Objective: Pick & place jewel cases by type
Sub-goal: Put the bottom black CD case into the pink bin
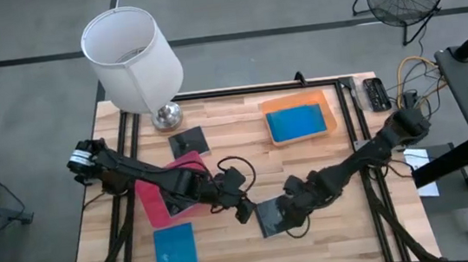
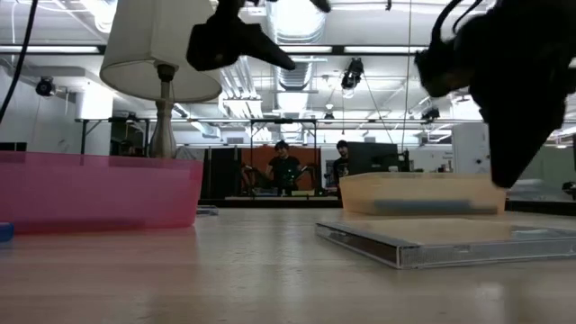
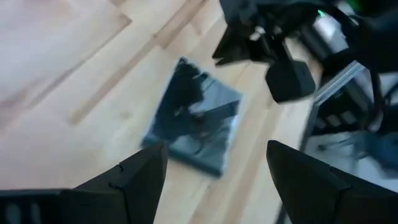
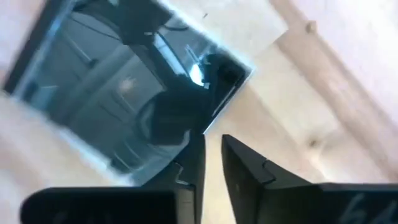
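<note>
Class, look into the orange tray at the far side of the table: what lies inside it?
Inside the orange tray lies a translucent blue square jewel case, flat on top. Whether other cases sit beneath it cannot be seen; it covers the tray floor.

No text, label, brand, number or sign can be read in any of the views. The dark grey square plastic jewel case (image 1: 271, 217) on the bench shows only reflections on its face, and the translucent blue square jewel case (image 1: 175, 252) bears no legible print.
</note>
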### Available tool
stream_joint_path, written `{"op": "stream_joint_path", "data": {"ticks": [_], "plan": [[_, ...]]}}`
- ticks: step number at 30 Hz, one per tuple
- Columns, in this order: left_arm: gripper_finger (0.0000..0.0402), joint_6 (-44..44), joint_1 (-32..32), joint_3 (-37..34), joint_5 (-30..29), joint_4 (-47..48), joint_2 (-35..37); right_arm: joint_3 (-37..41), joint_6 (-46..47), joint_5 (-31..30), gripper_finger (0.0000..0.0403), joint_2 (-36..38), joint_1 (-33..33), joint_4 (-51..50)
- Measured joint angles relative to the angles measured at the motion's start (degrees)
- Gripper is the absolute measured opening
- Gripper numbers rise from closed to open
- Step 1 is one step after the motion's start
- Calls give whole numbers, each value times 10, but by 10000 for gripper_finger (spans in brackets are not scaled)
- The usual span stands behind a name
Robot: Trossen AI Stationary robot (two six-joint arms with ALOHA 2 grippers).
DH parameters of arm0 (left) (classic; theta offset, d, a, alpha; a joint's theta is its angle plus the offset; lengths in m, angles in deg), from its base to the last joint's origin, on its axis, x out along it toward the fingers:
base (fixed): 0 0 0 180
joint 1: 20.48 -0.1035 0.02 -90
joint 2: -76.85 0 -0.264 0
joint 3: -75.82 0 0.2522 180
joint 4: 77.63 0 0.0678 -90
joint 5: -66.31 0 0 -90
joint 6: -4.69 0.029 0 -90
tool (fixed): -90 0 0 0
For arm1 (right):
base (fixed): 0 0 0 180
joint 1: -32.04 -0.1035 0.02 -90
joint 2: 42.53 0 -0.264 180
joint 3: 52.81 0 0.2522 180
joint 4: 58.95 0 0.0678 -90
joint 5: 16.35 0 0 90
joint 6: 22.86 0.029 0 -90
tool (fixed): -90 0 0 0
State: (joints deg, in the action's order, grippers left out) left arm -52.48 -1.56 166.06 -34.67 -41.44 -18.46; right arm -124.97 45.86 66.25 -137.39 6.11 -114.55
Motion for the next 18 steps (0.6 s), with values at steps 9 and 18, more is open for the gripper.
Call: {"op": "stream_joint_path", "data": {"ticks": [9,18], "plan": [[257,-190,12,-120,-17,-224,1,6,108,-6,130,80,-37,-17],[257,-378,51,-148,-130,-237,1,9,199,-74,184,106,-83,-16]]}}
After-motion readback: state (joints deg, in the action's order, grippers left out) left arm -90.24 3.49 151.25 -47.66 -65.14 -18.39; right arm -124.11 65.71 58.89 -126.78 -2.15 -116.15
